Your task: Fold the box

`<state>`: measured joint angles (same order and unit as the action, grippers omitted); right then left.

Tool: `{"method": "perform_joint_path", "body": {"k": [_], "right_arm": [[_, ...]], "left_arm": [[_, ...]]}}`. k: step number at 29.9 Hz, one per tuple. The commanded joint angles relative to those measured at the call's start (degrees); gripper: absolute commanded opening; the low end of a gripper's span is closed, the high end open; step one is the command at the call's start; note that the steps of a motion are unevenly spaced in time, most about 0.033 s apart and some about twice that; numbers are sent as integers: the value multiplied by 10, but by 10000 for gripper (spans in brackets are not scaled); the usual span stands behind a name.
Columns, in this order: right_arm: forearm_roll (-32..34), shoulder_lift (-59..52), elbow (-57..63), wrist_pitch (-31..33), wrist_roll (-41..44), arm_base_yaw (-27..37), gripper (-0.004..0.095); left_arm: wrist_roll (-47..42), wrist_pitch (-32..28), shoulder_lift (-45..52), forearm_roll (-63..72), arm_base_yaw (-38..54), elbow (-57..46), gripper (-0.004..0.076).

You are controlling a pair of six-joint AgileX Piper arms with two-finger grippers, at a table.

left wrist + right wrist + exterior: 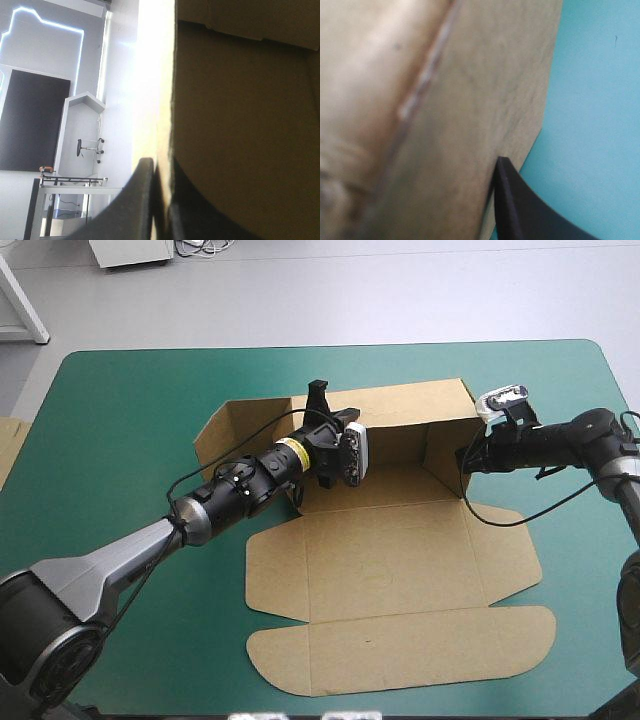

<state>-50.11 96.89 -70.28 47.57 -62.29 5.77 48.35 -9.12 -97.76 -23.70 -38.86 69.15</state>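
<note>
Mid-table on the smooth teal-green cover (130, 400): brown box (390, 540) of matte cut board, far and side walls raised, round-cornered lid flat on the near side. Left gripper (320, 405) all but closed, pinching the far wall's left end. Right gripper (468, 455) clamped on the right wall's edge, only one black finger (520, 210) showing.
</note>
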Motion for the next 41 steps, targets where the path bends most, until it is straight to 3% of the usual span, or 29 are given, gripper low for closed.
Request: {"method": "perform_joint_path", "body": {"k": [1, 4, 10, 13, 18, 24, 27, 33, 41], "right_arm": [[-55, -29, -14, 34, 13, -11, -13], [-53, -29, -14, 27, 24, -16, -13], [-50, -29, -14, 22, 41, -14, -13], [-48, -29, -14, 24, 45, -14, -13], [-46, -29, -14, 22, 50, -14, -14], [-42, -29, -14, 17, 58, -14, -14], [-39, -29, -14, 14, 62, -14, -14], [1, -29, -14, -3, 92, -14, -14], [7, -30, -15, -16, 109, -14, -14]], "left_arm": [[-14, -8, 22, 7, -19, 4, 13], [-14, -25, 39, 7, -19, 4, 93], [-16, -22, 56, 12, -19, 4, 445], [-16, -23, 62, 12, -24, 4, 511], [-32, -15, 94, 17, -71, 4, 511], [-93, 101, 139, 18, -145, 4, 510], [-96, 118, 171, 100, -151, 4, 485], [-94, 152, 242, 226, -121, 4, 368], [-92, 198, 318, 356, 39, 24, 367]]}}
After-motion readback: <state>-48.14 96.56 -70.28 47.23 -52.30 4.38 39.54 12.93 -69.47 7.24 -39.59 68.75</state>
